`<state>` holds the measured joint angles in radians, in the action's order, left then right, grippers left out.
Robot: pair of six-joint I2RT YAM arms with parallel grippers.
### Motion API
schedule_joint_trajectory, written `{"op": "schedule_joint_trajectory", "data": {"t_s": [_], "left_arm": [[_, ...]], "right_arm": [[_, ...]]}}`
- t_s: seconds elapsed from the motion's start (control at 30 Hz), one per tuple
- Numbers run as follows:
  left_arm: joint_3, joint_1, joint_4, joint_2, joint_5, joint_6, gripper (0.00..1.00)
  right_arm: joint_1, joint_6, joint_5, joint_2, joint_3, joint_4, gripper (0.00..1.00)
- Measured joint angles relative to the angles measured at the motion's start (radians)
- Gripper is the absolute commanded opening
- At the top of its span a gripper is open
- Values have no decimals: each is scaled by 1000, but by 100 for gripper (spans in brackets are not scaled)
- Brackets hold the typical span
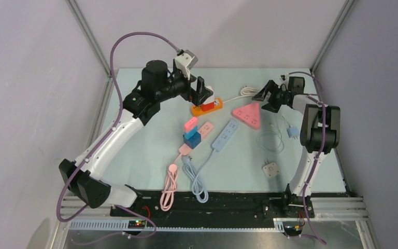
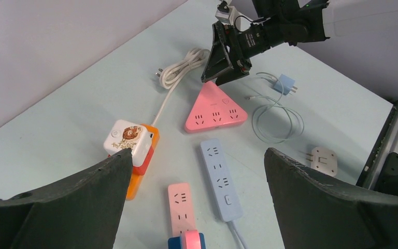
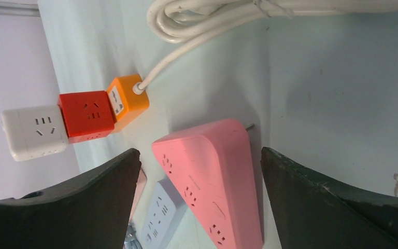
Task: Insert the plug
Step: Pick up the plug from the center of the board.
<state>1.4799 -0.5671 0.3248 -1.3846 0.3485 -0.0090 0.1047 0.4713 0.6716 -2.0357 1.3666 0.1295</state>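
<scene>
Top external view: the right gripper [image 1: 261, 97] hovers at the far apex of the pink triangular strip [image 1: 247, 115]. Its jaws are spread wide with nothing held yet, and the right wrist view shows the end of the strip in the gap between them. The left gripper [image 1: 203, 94], likewise spread fully and empty, hangs over the orange strip [image 1: 207, 107], which carries a red cube [image 3: 86, 115] and a white cube [image 3: 33, 132].

Two loose plugs lie on the bench [image 1: 238, 171], both on the right arm's side. A small blue plug [image 1: 293, 132] on a thin white cable sits near the pink strip. A white plug [image 1: 270, 169] sits closer to the arm bases, its prongs pointing back toward the strips. Which of the two the task means cannot be told.

Either plug lies on the near side of the right gripper, between it and its own base, so the right arm is judged the closer. It would probably need to draw back toward the near edge and set its jaws across the plug body, leaving the prongs free.
</scene>
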Motion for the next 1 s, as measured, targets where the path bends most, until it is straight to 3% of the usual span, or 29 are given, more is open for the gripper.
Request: {"op": "schedule_joint_trajectory", "data": {"t_s": [0.4, 0.63, 0.83, 1.0], "left_arm": [[3, 1, 21, -6, -14, 19, 100], [23, 8, 31, -12, -29, 41, 100], [40, 8, 31, -13, -28, 44, 100], [40, 8, 31, -15, -28, 44, 100]], "right_arm": [[-10, -66, 99, -41, 1, 61, 86], [-10, -81, 162, -63, 1, 79, 76], [-9, -63, 190, -94, 1, 63, 78], [-10, -62, 211, -104, 1, 35, 62]]}}
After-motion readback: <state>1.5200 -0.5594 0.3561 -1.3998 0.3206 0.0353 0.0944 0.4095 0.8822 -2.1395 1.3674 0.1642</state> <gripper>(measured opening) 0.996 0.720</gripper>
